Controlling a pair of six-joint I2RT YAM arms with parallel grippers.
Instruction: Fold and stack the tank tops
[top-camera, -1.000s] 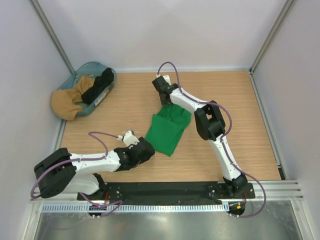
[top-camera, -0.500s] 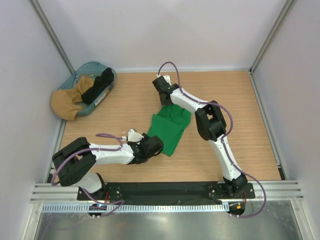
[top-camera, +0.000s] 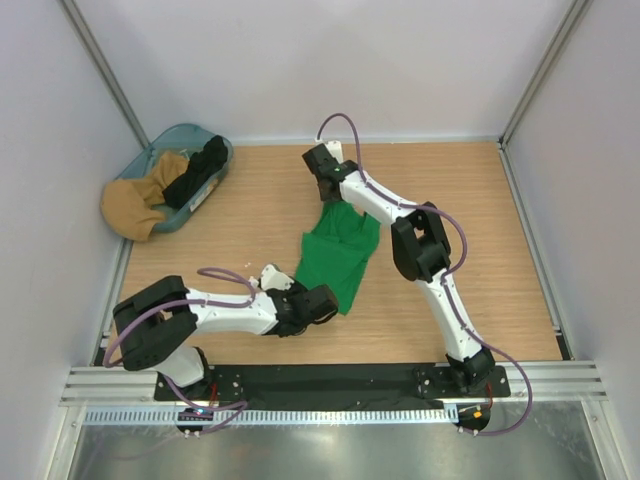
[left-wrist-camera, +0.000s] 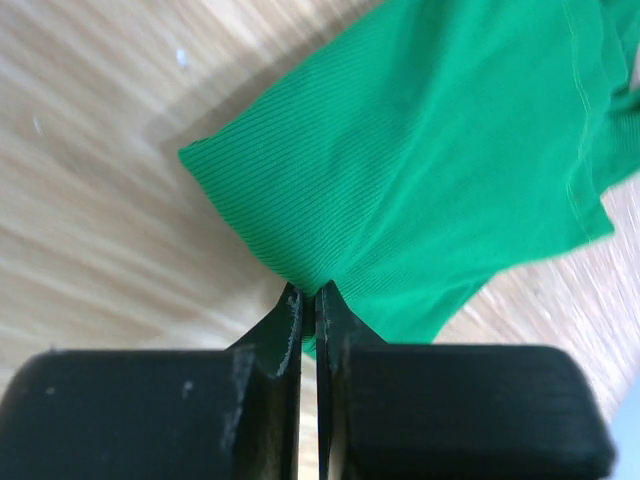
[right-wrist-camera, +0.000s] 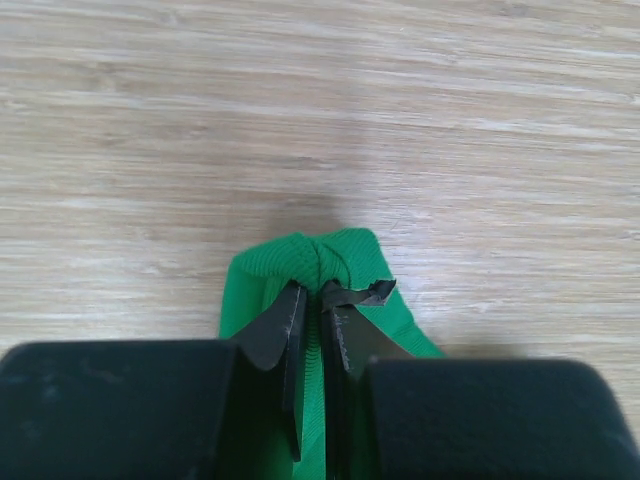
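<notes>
Wood-grain table under ribbed green tank top.

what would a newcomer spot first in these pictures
The bright green tank top at centre, held at both ends: the left gripper is shut on its near corner and the right gripper pinches its far end. Next, the blue basket at far left, holding a black tank top and tan cloth.

Stretching the left arm low and rightward, clamping the left gripper tight on the near edge of the green tank top. Reaching the right arm forward with elbow bent, pinching the right gripper on its bunched far end.
</notes>
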